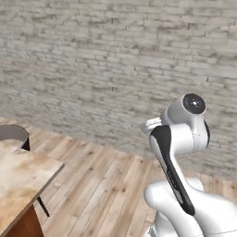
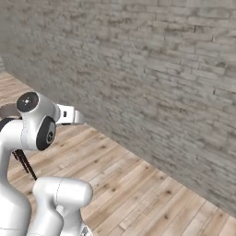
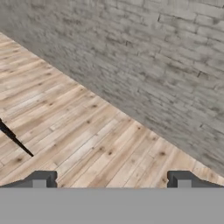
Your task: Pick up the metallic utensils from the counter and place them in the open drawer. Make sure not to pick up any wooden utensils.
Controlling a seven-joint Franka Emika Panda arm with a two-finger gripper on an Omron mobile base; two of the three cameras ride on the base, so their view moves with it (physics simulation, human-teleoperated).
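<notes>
Grey brick wall (image 1: 92, 60) runs across the whole background in all 3 views, mortar lines slanting with each camera angle. Below it, pale wooden plank floor (image 2: 152, 193) spreads from the wall's foot toward the robot base; the boards run roughly away from the camera toward the wall. White arm (image 1: 178, 152) is next in size: folded upright over the base, rising at lower right of the left base view and at lower left of the right base view, with a dark round joint cap at its top and a dark strip down 1 link. Worktop (image 1: 23, 180), the task's counter, enters at the lower left corner of the left base view: beige slab with rusty marbling on a reddish wood base; only its corner is visible, and no utensil is seen on that part. Behind its far edge sits a dark rounded rim (image 1: 14, 134), partly cut off by the frame edge; cannot tell what it is. A thin dark strut (image 1: 42, 206) slants down below the slab's corner; a similar thin dark line (image 3: 15, 140) crosses the left edge of the hand view. Claw (image 3: 111, 179): 2 small dark fingertips (image 3: 41, 178) stand wide apart at the bottom of the hand view, spread fully, nothing between them, aimed at bare floor and wall.
</notes>
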